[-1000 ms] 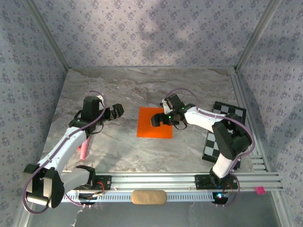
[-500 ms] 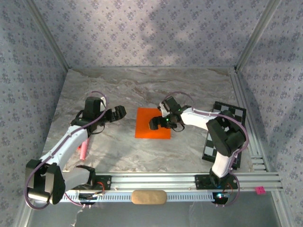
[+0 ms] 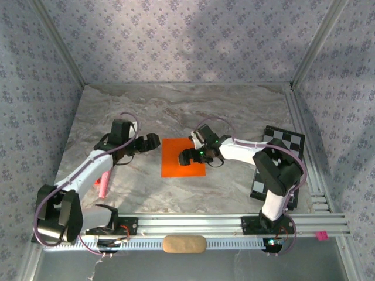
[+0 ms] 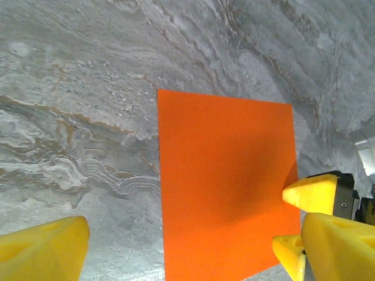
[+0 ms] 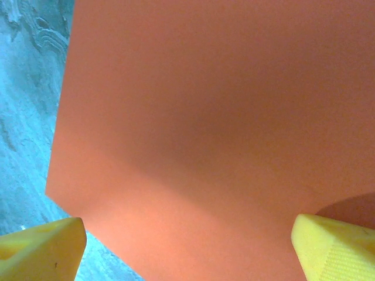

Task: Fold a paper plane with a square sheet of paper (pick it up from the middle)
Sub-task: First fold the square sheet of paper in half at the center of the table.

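The square sheet of paper [image 3: 176, 164] lies flat and uncreased on the marble table, bright orange; it also shows in the left wrist view [image 4: 225, 181] and the right wrist view [image 5: 211, 117]. No folded paper plane is in view. My right gripper [image 3: 188, 156] is low over the sheet's right half, open, its yellow fingertips [image 5: 337, 246] spread wide on either side of the paper's near part [image 5: 187, 257]. My left gripper [image 3: 150, 142] is open just off the sheet's left edge, with nothing between its fingers [image 4: 41, 246]. The right gripper's yellow tips [image 4: 316, 193] show at the sheet's right edge.
A black-and-white checkerboard card [image 3: 270, 175] lies at the right, partly under the right arm. A small pink stick [image 3: 104, 182] lies beside the left arm. A tan oblong pad [image 3: 183, 244] sits on the front rail. Patterned walls enclose the table.
The sheet has slid left and slightly nearer, with the right gripper moving with it. The left gripper has come right, closer to the sheet's left edge.
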You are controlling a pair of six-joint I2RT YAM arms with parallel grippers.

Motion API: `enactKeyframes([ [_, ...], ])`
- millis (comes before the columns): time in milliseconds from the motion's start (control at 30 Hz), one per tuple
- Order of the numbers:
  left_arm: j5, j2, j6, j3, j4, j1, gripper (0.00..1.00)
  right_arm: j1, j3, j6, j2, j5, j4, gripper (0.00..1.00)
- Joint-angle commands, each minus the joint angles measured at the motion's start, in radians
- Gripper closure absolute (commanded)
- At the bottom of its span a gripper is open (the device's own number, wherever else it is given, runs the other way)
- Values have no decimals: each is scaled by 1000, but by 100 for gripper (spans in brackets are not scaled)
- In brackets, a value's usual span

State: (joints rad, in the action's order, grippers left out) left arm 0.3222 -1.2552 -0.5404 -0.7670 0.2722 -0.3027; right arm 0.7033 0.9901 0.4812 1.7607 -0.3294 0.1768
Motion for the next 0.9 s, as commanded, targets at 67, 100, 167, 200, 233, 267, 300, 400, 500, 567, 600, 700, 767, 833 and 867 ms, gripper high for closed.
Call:
enactKeyframes([
  [67,10,-107,11,-109,75,-52,14,25,-96,139,-102,-29,-57,8],
  [100,1,-129,9,-127,89,-65,15,22,-101,139,-121,-29,-66,9],
  [167,-16,-185,5,-176,118,-96,18,13,-109,139,-178,14,-53,7],
  [200,-24,-209,6,-197,132,-107,19,7,-114,140,-201,41,-42,6],
  [233,-35,-233,7,-219,143,-126,20,-2,-127,140,-231,66,-38,6],
  [267,-50,-257,4,-241,156,-142,20,-14,-141,139,-260,87,-39,6],
  [300,-64,-283,1,-264,168,-161,20,-25,-163,165,-291,115,-36,6],
  [400,-92,-365,0,-331,219,-207,22,-62,-228,194,-377,181,-31,4],
  [500,-159,-459,5,-434,317,-262,23,-92,-283,214,-450,218,-27,1],
  [567,-216,-526,4,-505,385,-301,24,-104,-314,215,-494,249,-24,1],
  [600,-234,-551,1,-529,400,-317,24,-106,-324,214,-515,264,-18,0],
  [700,-275,-630,-14,-609,474,-358,23,-116,-337,216,-562,312,23,0],
  [767,-300,-669,-29,-650,500,-381,23,-122,-341,215,-584,325,41,0],
  [833,-313,-709,-41,-692,529,-398,22,-126,-344,224,-599,334,51,0],
  [867,-321,-731,-43,-718,549,-409,22,-132,-347,227,-607,328,53,0],
])
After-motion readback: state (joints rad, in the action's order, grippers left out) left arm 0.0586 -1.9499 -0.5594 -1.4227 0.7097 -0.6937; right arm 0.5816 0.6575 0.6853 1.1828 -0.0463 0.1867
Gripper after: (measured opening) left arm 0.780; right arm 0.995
